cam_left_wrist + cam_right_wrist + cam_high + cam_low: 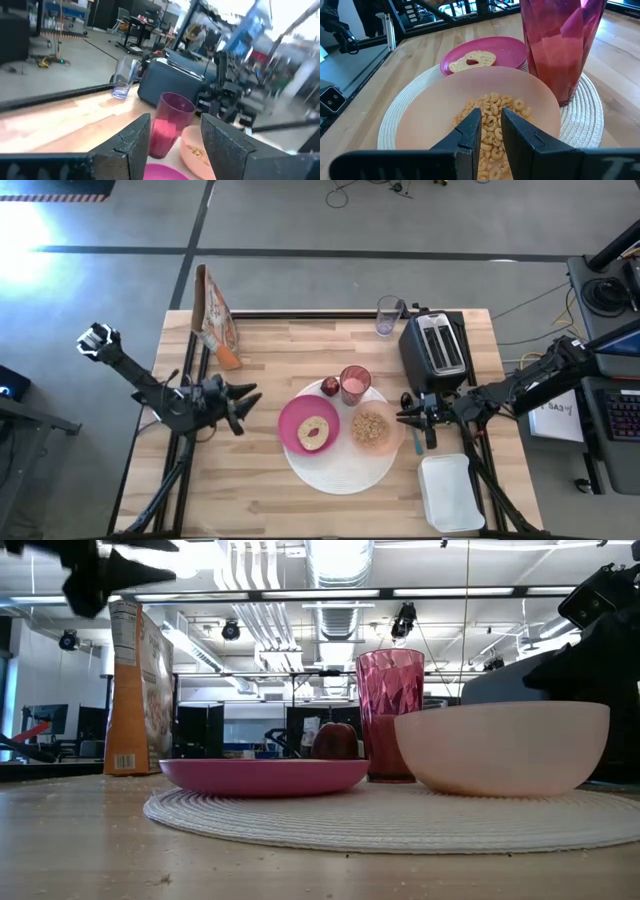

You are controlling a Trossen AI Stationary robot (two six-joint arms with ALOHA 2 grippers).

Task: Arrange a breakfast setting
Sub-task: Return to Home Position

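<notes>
Bench note, breakfast layout. The large white round woven disc (335, 470) lies on the pale wooden table (240, 490), slightly right of centre. Four items stand on it. The small magenta plate (295, 420) is on its left part and carries a bagel half (315, 430) with the plate showing through the hole in the middle. The translucent peach bowl (372, 446) is on its right part, just beside the plate, and has pale ring cereal (371, 427) in it. The faceted pink tumbler (355, 383) stands upright at the far edge. The small dark red fruit (330, 387) sits just left of the tumbler, touching or nearly touching it. The left gripper (175, 120) hangs above bare wood to the left of the plate, clear of the disc and pointing toward the setting. Its two dark fingers (132, 140) are partly open and nothing lies between them. The right gripper (490, 114) is just to the right of the bowl, between the bowl and the near end of the black two-slot toaster (437, 345). Its fingers (470, 125) stand close together with only a narrow slit between them. They grip nothing, and cereal shows through the slit. I cannot tell from here whether its fingertips overhang the bowl's rim.
</notes>
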